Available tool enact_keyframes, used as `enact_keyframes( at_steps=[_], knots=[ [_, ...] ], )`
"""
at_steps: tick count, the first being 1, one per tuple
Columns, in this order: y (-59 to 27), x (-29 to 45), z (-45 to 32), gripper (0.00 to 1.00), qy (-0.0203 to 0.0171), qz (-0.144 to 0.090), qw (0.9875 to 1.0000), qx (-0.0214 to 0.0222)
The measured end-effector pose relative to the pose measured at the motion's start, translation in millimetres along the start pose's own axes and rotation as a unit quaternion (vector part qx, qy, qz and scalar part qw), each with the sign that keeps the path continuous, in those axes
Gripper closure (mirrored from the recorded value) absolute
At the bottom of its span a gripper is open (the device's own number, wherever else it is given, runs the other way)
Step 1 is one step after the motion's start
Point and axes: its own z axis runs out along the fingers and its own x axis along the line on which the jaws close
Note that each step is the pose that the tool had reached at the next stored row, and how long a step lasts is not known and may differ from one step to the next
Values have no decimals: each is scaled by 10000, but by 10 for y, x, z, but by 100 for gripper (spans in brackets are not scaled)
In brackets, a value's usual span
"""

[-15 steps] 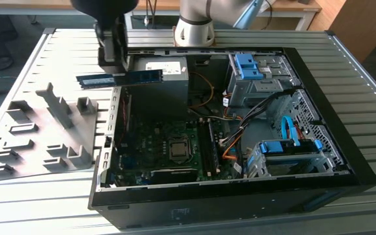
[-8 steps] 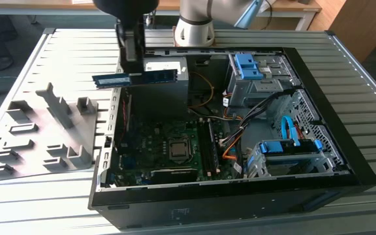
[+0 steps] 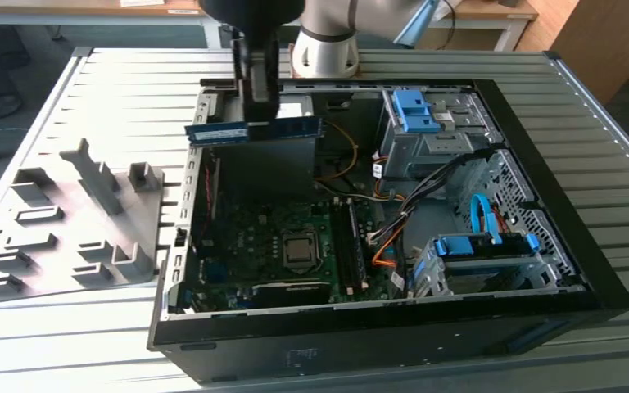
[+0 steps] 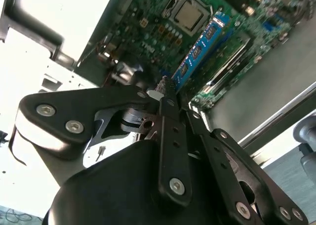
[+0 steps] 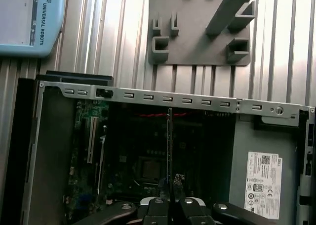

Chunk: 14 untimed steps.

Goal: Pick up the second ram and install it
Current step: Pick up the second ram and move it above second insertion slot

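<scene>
Slatted table (image 3: pixel 74 344) — hand (image 3: pixel 258 121) grips second ram (image 3: pixel 298 127).

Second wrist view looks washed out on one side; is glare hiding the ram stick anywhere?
No. Second wrist view: white burnout beside the motherboard, ram stick well lit. First wrist view: dark case interior, stick edge-on but visible. Exterior view: even light, stick clear in the gripper.

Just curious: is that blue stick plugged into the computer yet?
Not yet: the gripper holds the second ram level above the open case.
</scene>
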Motion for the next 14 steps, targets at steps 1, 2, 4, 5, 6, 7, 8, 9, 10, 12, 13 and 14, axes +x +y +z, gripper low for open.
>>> enact_keyframes(
  at_steps=[1,2,4,5,6,7,8,9,10,12,13,14],
  knots=[
    [-34,3,-2,86,0,0,10000,0],
    [-69,5,-3,86,0,0,10000,-1],
    [-139,11,-7,86,0,-1,10000,-2],
    [-175,13,-8,86,0,0,10000,-3],
    [-209,16,-10,86,0,0,10000,-3],
    [-247,19,-11,86,0,0,10000,-4],
    [-282,21,-13,86,0,0,10000,-4],
    [-316,24,-15,86,0,0,10000,-5],
    [-348,26,-16,86,0,0,10000,-5],
    [-415,32,-19,86,0,0,10000,-6],
    [-449,34,-21,86,0,0,10000,-7],
    [-485,37,-22,86,0,0,10000,-8]
  ],
)
